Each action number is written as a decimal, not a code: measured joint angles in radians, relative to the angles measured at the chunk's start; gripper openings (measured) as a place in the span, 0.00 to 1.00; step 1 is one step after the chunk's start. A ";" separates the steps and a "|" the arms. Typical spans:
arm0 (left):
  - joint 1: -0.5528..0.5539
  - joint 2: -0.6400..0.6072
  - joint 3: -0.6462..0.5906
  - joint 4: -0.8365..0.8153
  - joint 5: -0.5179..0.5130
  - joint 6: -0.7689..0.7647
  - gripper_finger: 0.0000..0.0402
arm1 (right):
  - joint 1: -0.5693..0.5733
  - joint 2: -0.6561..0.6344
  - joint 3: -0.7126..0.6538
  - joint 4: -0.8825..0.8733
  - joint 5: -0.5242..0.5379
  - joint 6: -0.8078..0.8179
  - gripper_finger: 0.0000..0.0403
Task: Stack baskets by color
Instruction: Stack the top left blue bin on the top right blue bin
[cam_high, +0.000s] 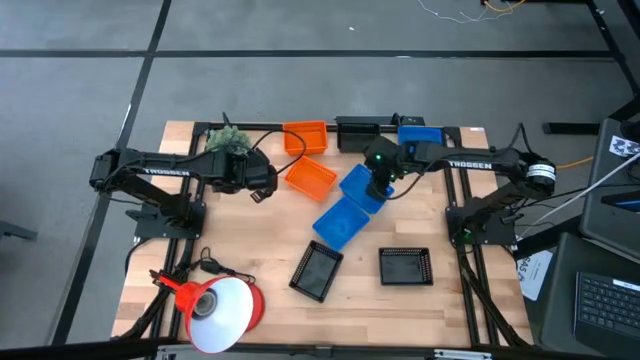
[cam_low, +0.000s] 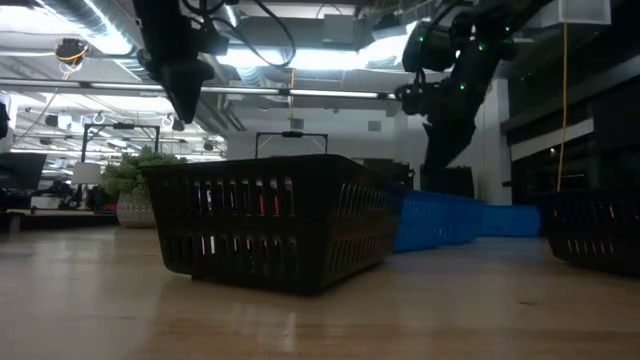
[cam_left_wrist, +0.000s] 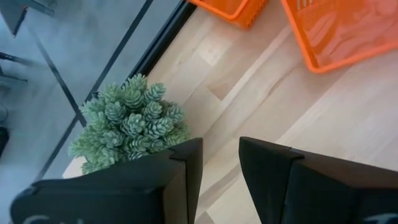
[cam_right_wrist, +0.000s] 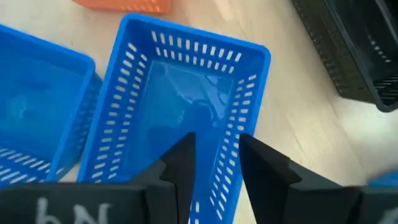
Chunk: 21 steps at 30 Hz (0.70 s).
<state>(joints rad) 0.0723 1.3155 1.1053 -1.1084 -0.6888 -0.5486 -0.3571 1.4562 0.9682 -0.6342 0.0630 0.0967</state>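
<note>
A blue basket (cam_right_wrist: 180, 106) lies on the table just right of centre, beside a second blue one (cam_high: 340, 222); a third (cam_high: 420, 133) stands at the far edge. My right gripper (cam_right_wrist: 214, 149) is open over the first. My left gripper (cam_left_wrist: 221, 152) hangs open above bare wood, left of an orange basket (cam_high: 310, 178). Another orange basket (cam_high: 305, 135) sits behind it. Two black baskets (cam_high: 318, 270) (cam_high: 405, 265) rest near the front, and one (cam_high: 357, 132) at the far edge. My right gripper comes slanting down from above, with its fingers (cam_right_wrist: 183, 155) over the blue basket's long wall. Whether they touch the wall I cannot tell. The basket rests flat on the table.
A small green plant (cam_left_wrist: 127, 121) stands at the table's far left, close to my left gripper. A red-orange cone lamp (cam_high: 225, 305) lies at the front left corner. Bare wood (cam_high: 250, 240) shows between the lamp and the baskets.
</note>
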 joint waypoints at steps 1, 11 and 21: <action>0.000 0.000 0.000 0.007 0.000 0.000 0.24 | -0.012 0.000 -0.014 0.008 -0.002 -0.001 0.30; 0.000 0.000 0.000 0.024 0.000 0.000 0.24 | -0.070 0.001 -0.127 0.122 -0.058 -0.003 0.30; 0.000 0.000 0.000 0.031 0.000 -0.001 0.24 | -0.078 0.000 -0.221 0.237 -0.057 0.034 0.30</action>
<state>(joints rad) 0.0723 1.3155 1.1053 -1.0777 -0.6888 -0.5491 -0.4349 1.4567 0.7475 -0.3968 0.0063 0.1307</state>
